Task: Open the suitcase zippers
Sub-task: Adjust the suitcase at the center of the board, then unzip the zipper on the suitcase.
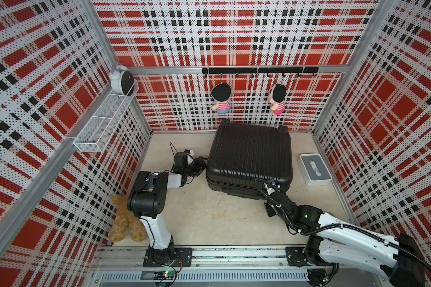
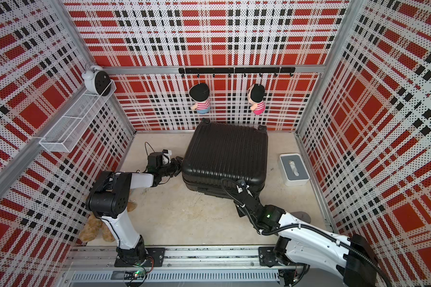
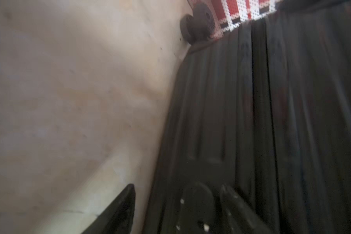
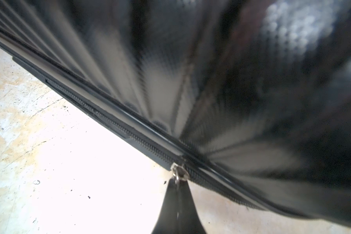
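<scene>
The black ribbed suitcase (image 1: 249, 154) (image 2: 224, 154) lies flat on the table, with its wheels toward the back wall. My left gripper (image 1: 202, 165) (image 2: 178, 162) is at its left side and stands open. In the left wrist view one finger (image 3: 126, 206) is over the table and the other is against the suitcase (image 3: 272, 121). My right gripper (image 1: 275, 185) (image 2: 243, 185) is at the near right corner. In the right wrist view the right gripper (image 4: 177, 187) is shut on the silver zipper pull (image 4: 179, 172). That pull sits on the zippers' black track (image 4: 130, 135) along the seam.
A white-grey tissue box (image 1: 315, 169) stands right of the case. A brown plush bear (image 1: 125, 223) lies by the left arm's base. A wire basket (image 1: 102, 124) and a clock (image 1: 121, 79) hang on the left wall. Two dolls (image 1: 221, 98) hang behind.
</scene>
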`<control>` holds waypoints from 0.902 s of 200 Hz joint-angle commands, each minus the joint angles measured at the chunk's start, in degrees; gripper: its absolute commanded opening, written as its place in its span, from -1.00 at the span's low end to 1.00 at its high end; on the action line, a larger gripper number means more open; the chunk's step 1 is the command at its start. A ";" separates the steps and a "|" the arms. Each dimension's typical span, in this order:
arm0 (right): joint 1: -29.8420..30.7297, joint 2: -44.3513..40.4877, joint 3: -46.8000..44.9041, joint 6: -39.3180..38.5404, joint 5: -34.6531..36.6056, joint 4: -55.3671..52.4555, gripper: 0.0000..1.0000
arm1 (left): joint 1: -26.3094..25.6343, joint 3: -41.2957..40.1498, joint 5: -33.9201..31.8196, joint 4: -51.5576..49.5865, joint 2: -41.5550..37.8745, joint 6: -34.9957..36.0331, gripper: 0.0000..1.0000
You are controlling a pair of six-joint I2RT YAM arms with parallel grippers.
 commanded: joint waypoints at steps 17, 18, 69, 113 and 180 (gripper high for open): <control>-0.15 0.57 2.11 1.36 -0.61 2.79 -1.00 | -1.45 -8.81 5.35 11.89 -3.11 -4.64 0.26; -0.12 0.64 2.11 1.34 -0.59 2.81 -1.00 | -1.53 -9.00 5.32 12.13 -3.24 -4.75 0.25; -0.13 1.10 2.78 1.06 -0.48 2.31 -1.00 | -6.98 -13.99 3.69 14.99 -7.48 -6.96 -0.32; -0.12 1.42 3.35 0.73 -0.31 1.57 -1.00 | -12.86 -17.62 2.07 19.33 -9.07 -10.31 -0.55; 0.23 -0.42 1.15 -0.10 -5.97 5.42 -1.00 | -28.63 -19.79 -3.24 28.09 -5.54 -16.74 -0.59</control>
